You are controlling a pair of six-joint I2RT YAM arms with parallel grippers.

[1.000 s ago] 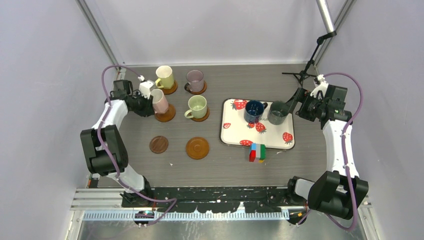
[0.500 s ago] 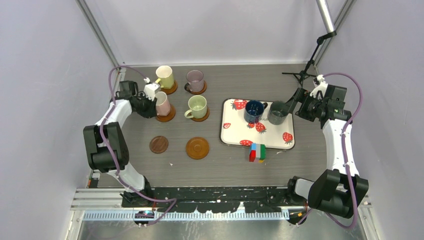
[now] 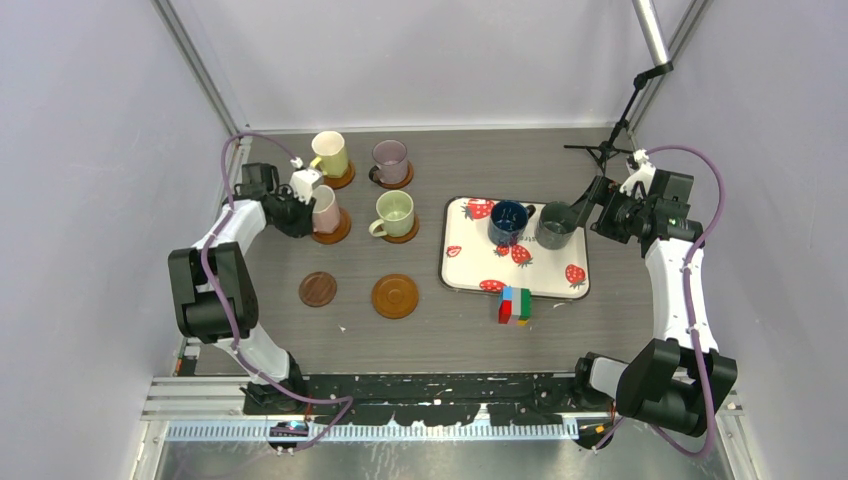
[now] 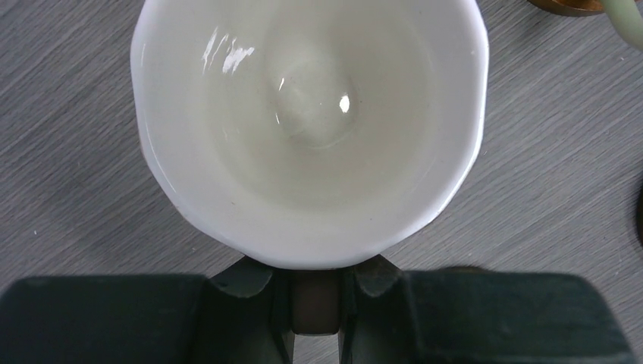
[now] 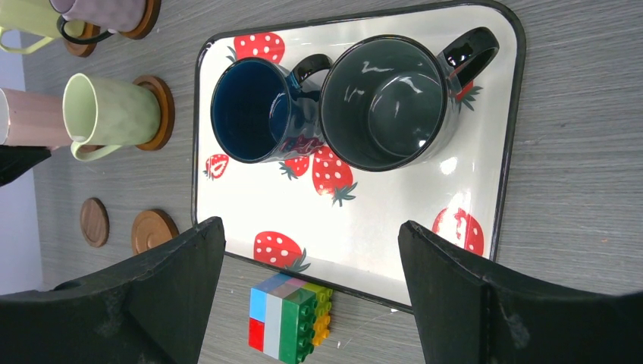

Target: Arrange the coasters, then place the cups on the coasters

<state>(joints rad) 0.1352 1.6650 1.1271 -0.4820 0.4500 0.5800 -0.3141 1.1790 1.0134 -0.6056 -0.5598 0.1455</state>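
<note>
The pink cup point(image 3: 322, 208) is upright over a brown coaster point(image 3: 333, 233) at the left; whether it rests on it I cannot tell. My left gripper point(image 3: 302, 206) is shut on its handle. From the left wrist, the cup's pale inside point(image 4: 311, 129) fills the view and the handle point(image 4: 316, 303) sits pinched in the left gripper point(image 4: 315, 277). Pale yellow point(image 3: 331, 153), mauve point(image 3: 390, 158) and light green point(image 3: 394, 212) cups stand on coasters. Two coasters point(image 3: 318, 289) point(image 3: 395, 296) are bare. My right gripper point(image 3: 590, 210) point(image 5: 309, 227) hangs open beside the grey cup point(image 5: 383, 102) and dark blue cup point(image 5: 246, 110).
The blue and grey cups stand in a white strawberry-print tray point(image 3: 470, 268) right of centre. A multicoloured block toy point(image 3: 515, 305) lies just in front of the tray. A black stand point(image 3: 610, 148) rises at the back right corner.
My left arm has lowered the pink cup over its coaster. The right arm has not moved.
</note>
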